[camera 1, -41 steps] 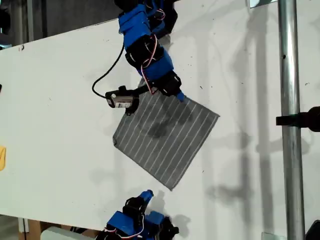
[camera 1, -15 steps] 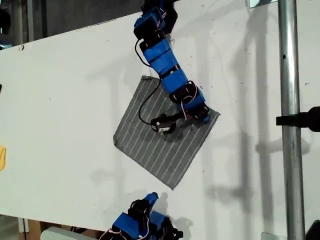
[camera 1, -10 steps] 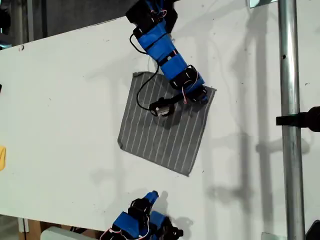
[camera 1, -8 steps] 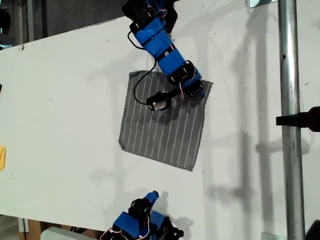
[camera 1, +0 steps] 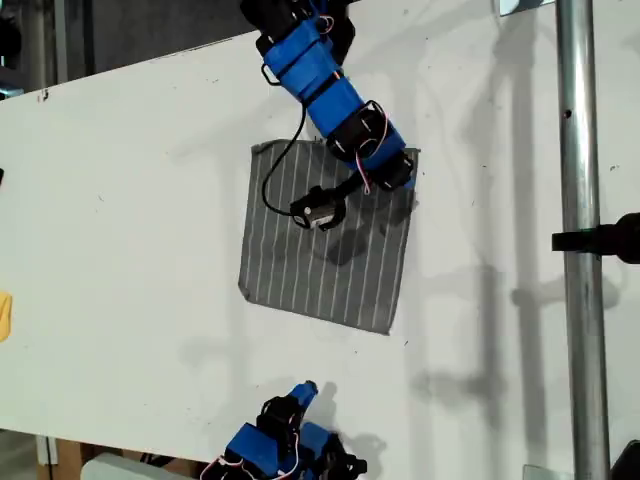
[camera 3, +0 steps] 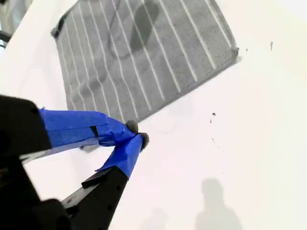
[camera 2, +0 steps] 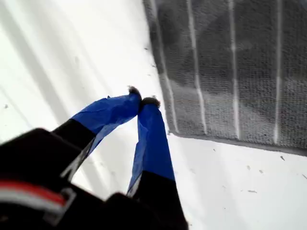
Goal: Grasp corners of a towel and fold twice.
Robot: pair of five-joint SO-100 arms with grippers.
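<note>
One towel (camera 1: 325,250) lies flat on the white desk (camera 1: 120,200), mid-scene in the exterior view, all four corners showing. Two arms: my first end effector (camera 2: 143,101), tips pinched together on nothing, sits just beside a towel corner (camera 2: 165,129). My second end effector (camera 3: 136,133), likewise closed and empty, hovers near the towel's edge.

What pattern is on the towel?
The towel is grey with narrow parallel white stripes, clearest in the second wrist view.
</note>
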